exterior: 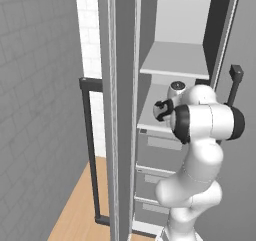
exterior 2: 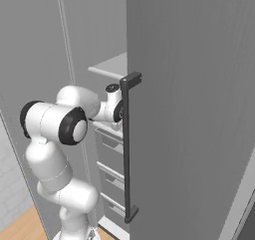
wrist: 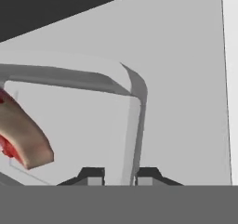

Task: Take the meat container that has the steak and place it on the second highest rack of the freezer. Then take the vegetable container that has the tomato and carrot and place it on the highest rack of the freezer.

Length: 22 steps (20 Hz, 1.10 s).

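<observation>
Pincer [wrist: 121,175] tips straddle the thin right-hand wall of the meat container [wrist: 135,116], one tip inside the tray and one outside. A sliver of gap shows on each side of the wall, so I cannot tell whether they pinch it or have just let go.

In the hand view, the steak [wrist: 25,141] lies at about 9 o'clock, a reddish-brown slab with a pale cut edge, well apart from the tips. The tray looks like thin, clear, stiff plastic. I judge it light but slippery, with most of its weight sitting where the meat is, away from the held edge. A grip on the rim alone would let it tip toward the steak. The surest hold is the upright wall, taken deep and near the middle of a side.

The tray appears to rest on pale shelf board, which stretches off toward 3 o'clock. In the left base view the arm reaches into the freezer [exterior: 146,30] at the second highest rack [exterior: 149,116], with the highest rack [exterior: 175,60] at 12 o'clock above it and drawers [exterior: 160,157] at 6 o'clock below. The first placement looks all but done, and the vegetable container remains to be fetched.
</observation>
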Tool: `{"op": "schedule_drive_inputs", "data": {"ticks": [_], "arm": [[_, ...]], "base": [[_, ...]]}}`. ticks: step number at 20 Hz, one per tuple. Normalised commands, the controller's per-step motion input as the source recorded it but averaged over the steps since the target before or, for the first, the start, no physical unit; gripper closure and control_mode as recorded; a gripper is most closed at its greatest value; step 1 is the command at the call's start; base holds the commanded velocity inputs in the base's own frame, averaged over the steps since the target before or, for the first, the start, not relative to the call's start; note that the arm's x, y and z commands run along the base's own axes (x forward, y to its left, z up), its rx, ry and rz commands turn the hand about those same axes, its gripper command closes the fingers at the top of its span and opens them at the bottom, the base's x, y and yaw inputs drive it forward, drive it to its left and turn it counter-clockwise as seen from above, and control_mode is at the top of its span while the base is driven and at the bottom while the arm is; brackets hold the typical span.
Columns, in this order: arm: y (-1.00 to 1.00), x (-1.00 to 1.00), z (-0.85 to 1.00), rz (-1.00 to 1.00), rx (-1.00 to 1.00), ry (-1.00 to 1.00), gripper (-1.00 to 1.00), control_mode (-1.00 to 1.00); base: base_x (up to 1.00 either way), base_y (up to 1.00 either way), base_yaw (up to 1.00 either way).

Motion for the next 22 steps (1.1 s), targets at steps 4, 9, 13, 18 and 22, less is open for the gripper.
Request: {"op": "schedule_drive_inputs", "data": {"ticks": [4, 9, 13, 18, 22], "arm": [[-0.04, 0.23, -0.51, -0.01, -0.04, -0.01, 1.00, -1.00], [0.00, 0.04, -0.27, 0.00, -0.03, -0.03, 1.00, -1.00], [0.00, 0.00, 0.00, 0.00, 0.00, 0.00, 1.00, -1.00], [0.00, 0.00, 0.00, 0.00, 0.00, 0.00, -1.00, -1.00], [0.00, 0.00, 0.00, 0.00, 0.00, 0.00, -1.00, -1.00]], "base": [[0.00, 0.00, 0.00], [0.00, 0.00, 0.00], [0.00, 0.00, 0.00], [0.00, 0.00, 0.00], [0.00, 0.00, 0.00]]}}
